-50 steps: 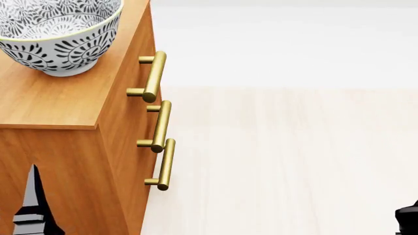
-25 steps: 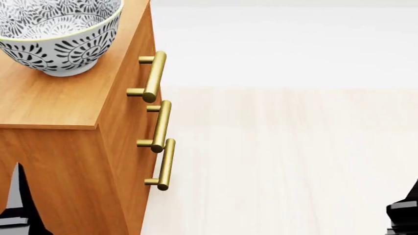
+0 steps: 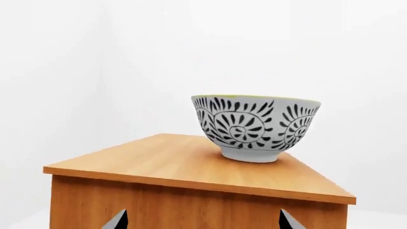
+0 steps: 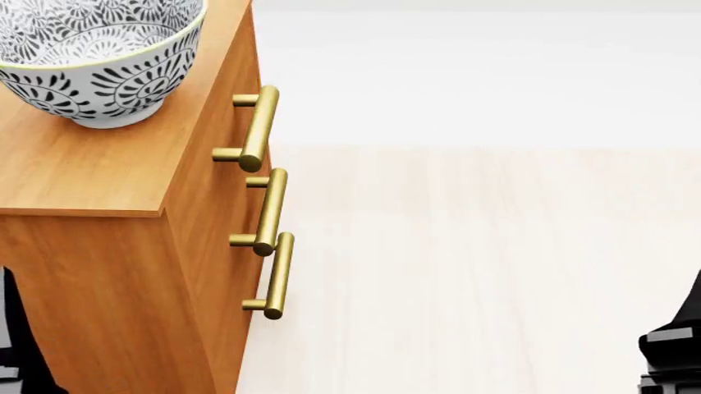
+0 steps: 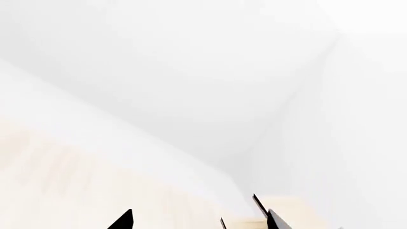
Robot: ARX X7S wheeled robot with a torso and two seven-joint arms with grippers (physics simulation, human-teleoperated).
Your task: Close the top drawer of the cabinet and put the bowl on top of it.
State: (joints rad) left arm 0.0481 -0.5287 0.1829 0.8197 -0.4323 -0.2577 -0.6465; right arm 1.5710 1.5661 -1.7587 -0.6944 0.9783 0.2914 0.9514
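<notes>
The bowl (image 4: 93,53), white with a dense dark floral pattern, stands upright on the flat top of the warm-brown cabinet (image 4: 98,172). The top drawer's brass handle (image 4: 258,127) lines up with the two handles below, and its front sits flush. In the left wrist view the bowl (image 3: 256,128) rests on the cabinet top (image 3: 171,164). My left gripper (image 3: 202,222) is open and empty, low in front of the cabinet's side, apart from the bowl. My right gripper (image 5: 198,222) is open and empty over pale floor.
Pale wood floor (image 4: 471,263) spreads to the right of the cabinet, with a white wall behind. A dark part of my left arm (image 4: 16,345) shows at the cabinet's lower left, and my right arm (image 4: 674,349) at the lower right. A pale wooden edge (image 5: 286,212) shows beyond the right fingers.
In the head view my left gripper has slid left, nearly out of sight past the left edge. My right arm has risen a little into view. Bowl and drawer have not moved.
</notes>
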